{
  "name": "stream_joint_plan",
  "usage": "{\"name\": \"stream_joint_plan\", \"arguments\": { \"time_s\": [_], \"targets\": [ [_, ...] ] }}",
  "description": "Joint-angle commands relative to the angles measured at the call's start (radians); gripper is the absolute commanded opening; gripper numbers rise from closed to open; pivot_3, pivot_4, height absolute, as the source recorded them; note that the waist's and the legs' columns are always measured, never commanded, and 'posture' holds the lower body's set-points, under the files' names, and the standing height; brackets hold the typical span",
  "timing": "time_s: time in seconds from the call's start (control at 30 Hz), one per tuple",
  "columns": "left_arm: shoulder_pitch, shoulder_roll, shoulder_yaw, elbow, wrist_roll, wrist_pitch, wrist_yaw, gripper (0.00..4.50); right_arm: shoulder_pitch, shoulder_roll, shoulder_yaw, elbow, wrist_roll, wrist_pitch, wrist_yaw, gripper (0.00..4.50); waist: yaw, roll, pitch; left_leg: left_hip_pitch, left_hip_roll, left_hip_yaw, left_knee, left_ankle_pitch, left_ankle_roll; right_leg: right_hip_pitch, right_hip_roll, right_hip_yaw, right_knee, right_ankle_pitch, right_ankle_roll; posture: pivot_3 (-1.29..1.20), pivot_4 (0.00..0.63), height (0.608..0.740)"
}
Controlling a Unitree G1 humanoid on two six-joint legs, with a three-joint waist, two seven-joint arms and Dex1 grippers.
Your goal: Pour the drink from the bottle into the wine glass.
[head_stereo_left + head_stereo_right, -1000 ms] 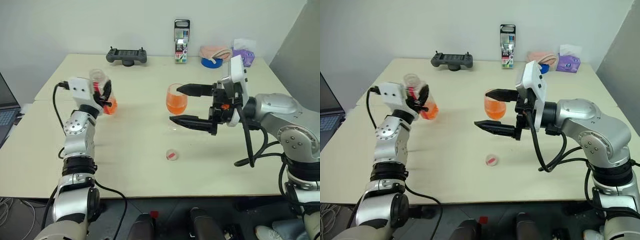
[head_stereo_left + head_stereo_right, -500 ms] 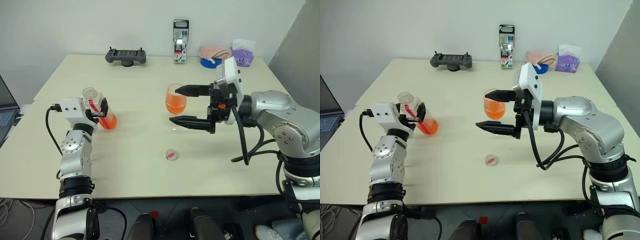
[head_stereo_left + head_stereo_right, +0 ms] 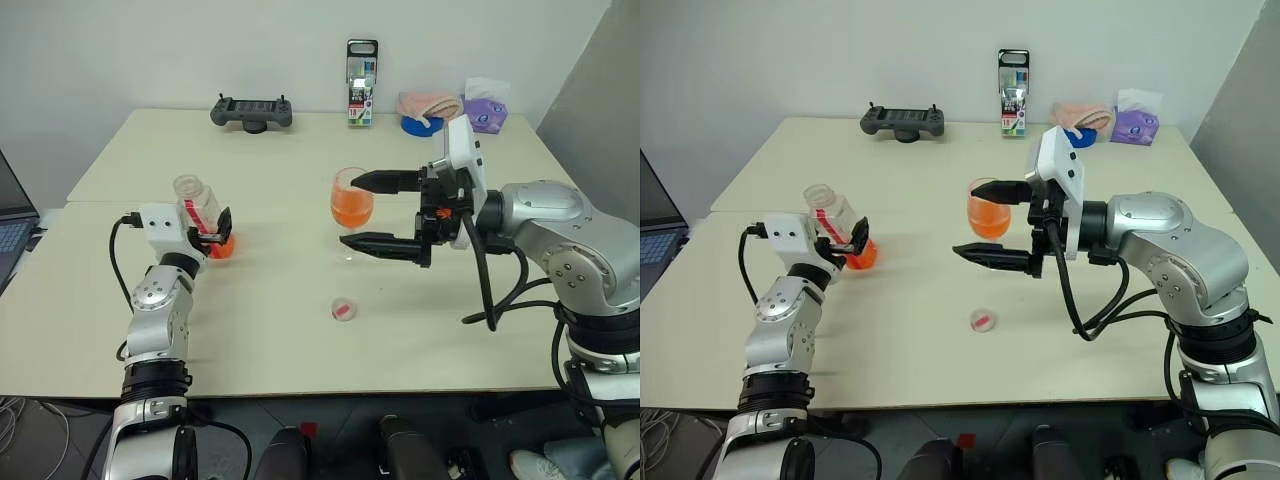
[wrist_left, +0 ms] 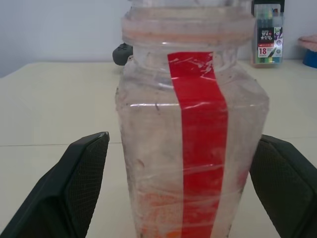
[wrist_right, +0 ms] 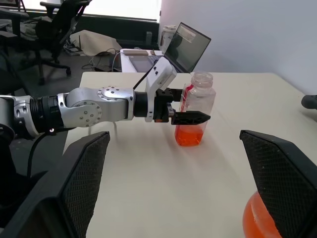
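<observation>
Nearest the robot, a small white-and-red cap lies on the cream table, well short of both grippers and roughly below the lower finger of the right one. The left gripper has its two black fingers spread wide, one on each side of the bottle, which stands upright on the table between them; in the left wrist view a gap shows between the left finger and the bottle's clear wall, so the fingers are around it and not pressing it. The bottle has no cap on, a red strip runs down its side, and a little of the drink sits in its bottom. The right gripper is likewise wide open, pointing across toward the left arm, its fingers one above the other, holding nothing. The wine glass stands just past those fingertips, its bowl holding orange-red liquid, seemingly not touched by them. Farther back, beyond both grippers, a black controller, an upright pack of markers, a blue bowl with a pink cloth and a purple tissue pack line the far edge of the table
</observation>
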Motion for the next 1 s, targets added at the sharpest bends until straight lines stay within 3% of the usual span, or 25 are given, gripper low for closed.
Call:
{"name": "stream_joint_plan", "arguments": {
  "time_s": [0.03,0.3,0.53,0.63,0.87,1.0],
  "targets": [
    [0.013,0.023,0.027,-0.119,-0.033,0.026,-0.013,4.48,-0.003,-0.012,-0.030,-0.012,-0.008,-0.026,0.015,4.50,0.000,0.000,0.000,0.000,0.000,0.000,0.000,0.000,0.000,0.000,0.000,0.000,0.000,0.000,0.000,0.00,0.150,0.740],
    [0.080,0.099,0.080,-0.424,-0.175,0.262,-0.047,4.48,0.005,-0.057,-0.037,0.042,-0.049,-0.069,0.065,4.50,-0.002,0.000,0.000,0.000,0.001,0.000,-0.001,0.000,0.000,0.000,0.000,0.000,-0.002,0.000,0.000,0.00,0.150,0.740],
    [0.031,0.171,0.106,-0.473,-0.247,0.388,-0.071,4.48,0.008,-0.087,-0.027,0.111,-0.096,-0.111,0.132,4.50,-0.002,0.000,0.000,0.000,0.000,0.001,-0.001,0.000,0.000,0.000,0.001,0.000,-0.003,0.000,0.000,0.00,0.150,0.740],
    [0.022,0.272,0.142,-0.532,-0.326,0.451,-0.173,4.48,0.030,-0.136,-0.057,0.140,-0.081,-0.123,0.208,4.50,-0.003,-0.001,0.001,-0.001,0.000,0.001,-0.001,0.000,0.000,0.000,0.001,0.000,-0.004,0.000,0.000,0.00,0.150,0.740],
    [0.021,0.560,0.237,-0.634,-0.645,0.699,-0.462,4.48,0.108,-0.200,-0.288,0.132,0.097,-0.013,0.202,4.50,-0.002,0.001,0.004,-0.002,0.001,0.001,-0.002,0.000,0.000,0.000,0.001,0.000,-0.006,-0.003,0.004,0.00,0.150,0.740],
    [0.012,0.614,0.225,-0.599,-0.667,0.714,-0.522,4.48,0.158,-0.216,-0.274,0.115,0.074,-0.018,0.189,4.50,-0.004,0.002,0.004,0.000,0.000,0.003,-0.005,0.000,0.000,0.001,0.001,0.001,-0.008,-0.004,0.003,0.00,0.150,0.740]
  ]
}}
